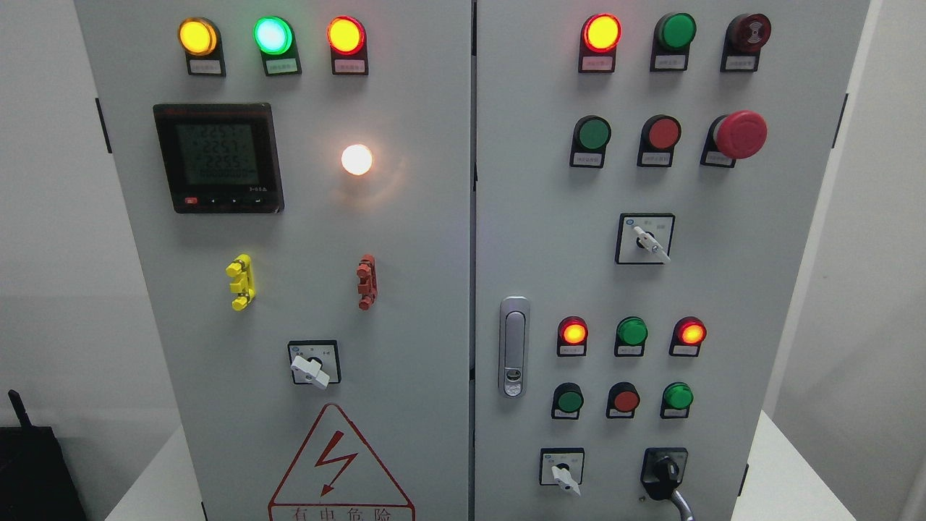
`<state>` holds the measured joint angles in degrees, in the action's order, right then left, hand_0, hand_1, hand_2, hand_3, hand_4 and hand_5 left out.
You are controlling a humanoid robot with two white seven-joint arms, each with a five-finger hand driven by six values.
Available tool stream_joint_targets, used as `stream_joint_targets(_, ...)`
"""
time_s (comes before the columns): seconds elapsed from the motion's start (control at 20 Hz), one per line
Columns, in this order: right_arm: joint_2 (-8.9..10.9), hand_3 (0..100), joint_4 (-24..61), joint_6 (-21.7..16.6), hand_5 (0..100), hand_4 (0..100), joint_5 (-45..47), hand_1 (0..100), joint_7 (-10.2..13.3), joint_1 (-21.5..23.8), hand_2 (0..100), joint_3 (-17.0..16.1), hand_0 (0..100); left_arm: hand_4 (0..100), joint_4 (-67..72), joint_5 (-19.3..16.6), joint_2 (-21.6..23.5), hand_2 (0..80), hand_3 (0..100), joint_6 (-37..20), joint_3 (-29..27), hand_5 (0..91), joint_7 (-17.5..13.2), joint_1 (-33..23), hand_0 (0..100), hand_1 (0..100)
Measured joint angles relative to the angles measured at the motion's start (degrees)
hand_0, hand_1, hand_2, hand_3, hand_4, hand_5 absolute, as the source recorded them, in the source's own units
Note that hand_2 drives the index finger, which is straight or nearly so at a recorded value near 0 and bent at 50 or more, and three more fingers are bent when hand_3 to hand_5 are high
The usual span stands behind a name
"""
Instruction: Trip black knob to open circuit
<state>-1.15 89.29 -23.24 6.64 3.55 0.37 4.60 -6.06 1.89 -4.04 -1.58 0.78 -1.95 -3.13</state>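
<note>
Black knob sits at the bottom right of the grey cabinet's right door, with no robot hand in view, so neither hand's state can be told. A white selector switch is to its left. Above them are red and green indicator lamps and a red mushroom button.

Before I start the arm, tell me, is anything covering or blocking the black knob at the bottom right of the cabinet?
Nothing visible covers the black knob; its front is exposed on the right door. Neither hand is in view, so the approach path can't be judged.
</note>
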Motion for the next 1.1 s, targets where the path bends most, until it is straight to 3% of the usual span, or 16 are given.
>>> stream_joint_targets(1.1,0.03,100,1.0,0.4,92,93,0.1,74,0.4,0.3,0,1.3,71,0,0.0,0.0,0.0,0.0,0,0.0,0.0,0.0,0.0,0.0,12,39)
